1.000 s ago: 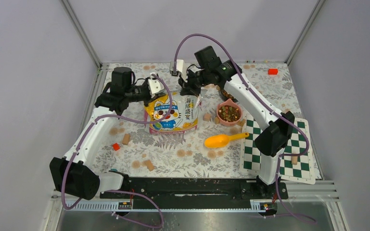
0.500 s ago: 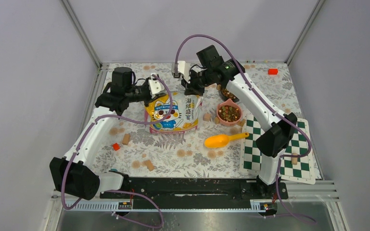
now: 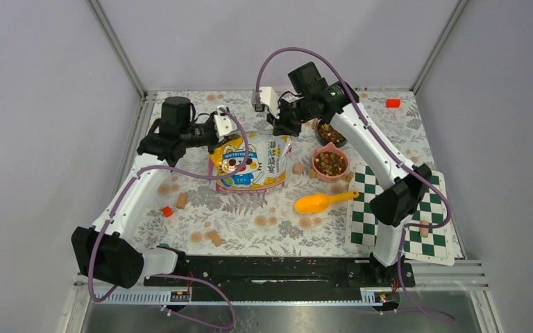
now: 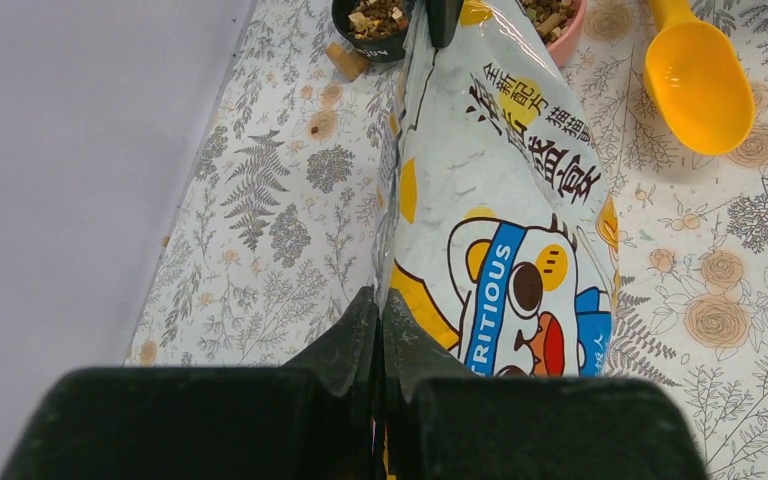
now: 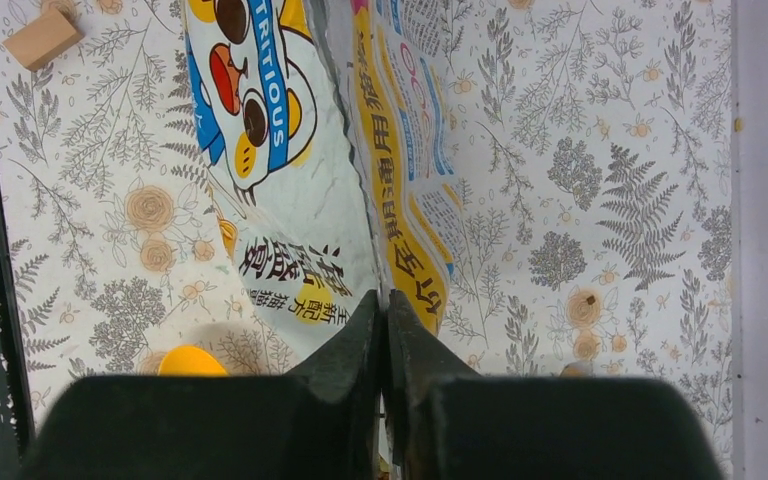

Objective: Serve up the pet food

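Top external, left fingers [image 4: 380, 305], right fingers [image 5: 382, 305] both clamped on bag's [image 3: 250, 166] far edge, pink bowl [image 3: 316, 170] near

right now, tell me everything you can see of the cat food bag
The cat food bag is a glossy pouch of crinkled plastic film, yellow, white and pink, printed with a cartoon cat, Chinese characters and a blue lettered band. Its base sits on the floral table. Its top edge is stretched between the left gripper and the right gripper, each shut on one end. Whether it is open cannot be told.
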